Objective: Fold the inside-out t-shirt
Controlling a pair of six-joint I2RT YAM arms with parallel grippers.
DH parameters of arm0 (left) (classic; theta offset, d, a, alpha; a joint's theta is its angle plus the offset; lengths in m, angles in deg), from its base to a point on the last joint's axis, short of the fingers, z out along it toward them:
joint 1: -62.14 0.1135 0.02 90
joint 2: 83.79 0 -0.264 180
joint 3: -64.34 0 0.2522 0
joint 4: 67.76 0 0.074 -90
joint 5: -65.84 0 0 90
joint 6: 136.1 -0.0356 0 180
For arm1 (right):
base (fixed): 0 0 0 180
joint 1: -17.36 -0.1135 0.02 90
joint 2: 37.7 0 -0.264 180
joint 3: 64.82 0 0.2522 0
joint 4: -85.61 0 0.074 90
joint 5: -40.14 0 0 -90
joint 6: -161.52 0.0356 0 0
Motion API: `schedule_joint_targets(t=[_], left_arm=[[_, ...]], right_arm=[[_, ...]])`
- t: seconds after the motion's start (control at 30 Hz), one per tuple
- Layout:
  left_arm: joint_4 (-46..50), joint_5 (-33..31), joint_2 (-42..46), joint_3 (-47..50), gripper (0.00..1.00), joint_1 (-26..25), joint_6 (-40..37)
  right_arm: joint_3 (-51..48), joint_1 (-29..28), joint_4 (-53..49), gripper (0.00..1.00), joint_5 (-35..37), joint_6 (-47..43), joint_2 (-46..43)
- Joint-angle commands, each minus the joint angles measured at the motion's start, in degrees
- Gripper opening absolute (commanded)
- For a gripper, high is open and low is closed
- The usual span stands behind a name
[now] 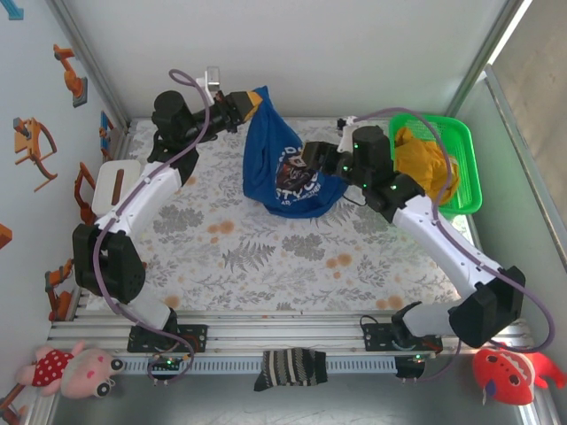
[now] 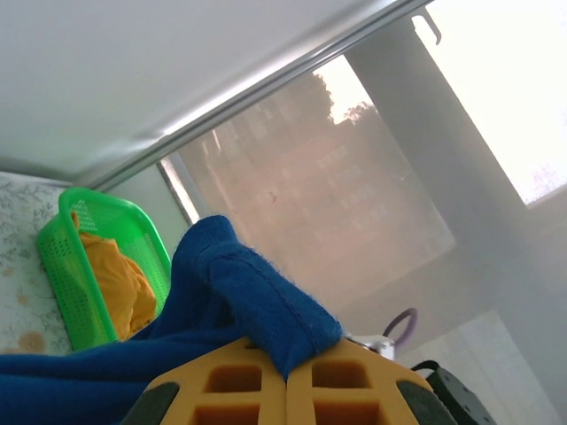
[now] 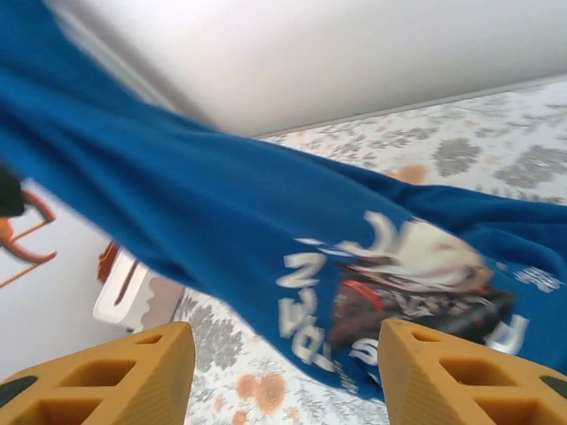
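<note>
Nearest me, well behind both grippers, a dark striped sock (image 1: pixel 291 367) lies on the front rail, out of the way. The floral table (image 1: pixel 266 266) beyond it gives open room for laying cloth flat. The right gripper (image 3: pixel 283 359) has its jaws spread and grips nothing. The royal-blue t-shirt (image 1: pixel 276 168) hangs just ahead of it, print towards it, probably so it can pick an edge. To its right a green basket (image 1: pixel 469 177) holds a mustard-yellow garment (image 1: pixel 423 159), and that rim is one to avoid. Farthest off, the left gripper (image 2: pixel 286 376) is clenched on a fold of the shirt, lifting it so the rest drapes to the table below, with the back wall close beyond.
</note>
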Motion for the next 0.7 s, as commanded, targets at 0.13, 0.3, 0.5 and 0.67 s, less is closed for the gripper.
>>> schedule_joint_targets(t=[0.13, 0.3, 0.5, 0.67], left_arm=[[2.98, 2.12, 1.34, -2.93, 0.00, -2.12, -0.92], [3.63, 2.21, 2.03, -2.69, 0.00, -3.78, -0.29], [2.56, 0.90, 3.06, -8.40, 0.00, -2.45, 3.57], [10.02, 0.62, -0.72, -27.22, 0.00, 0.90, 1.56]], right_arm=[[7.33, -6.07, -3.07, 0.59, 4.91, -3.90, 8.17], [9.84, -6.84, -2.02, 0.59, 5.99, -3.49, 12.73], [15.82, -4.37, -2.91, 0.00, 4.33, -5.55, 15.62], [32.67, -3.37, -8.21, 0.00, -0.68, -9.09, 17.82]])
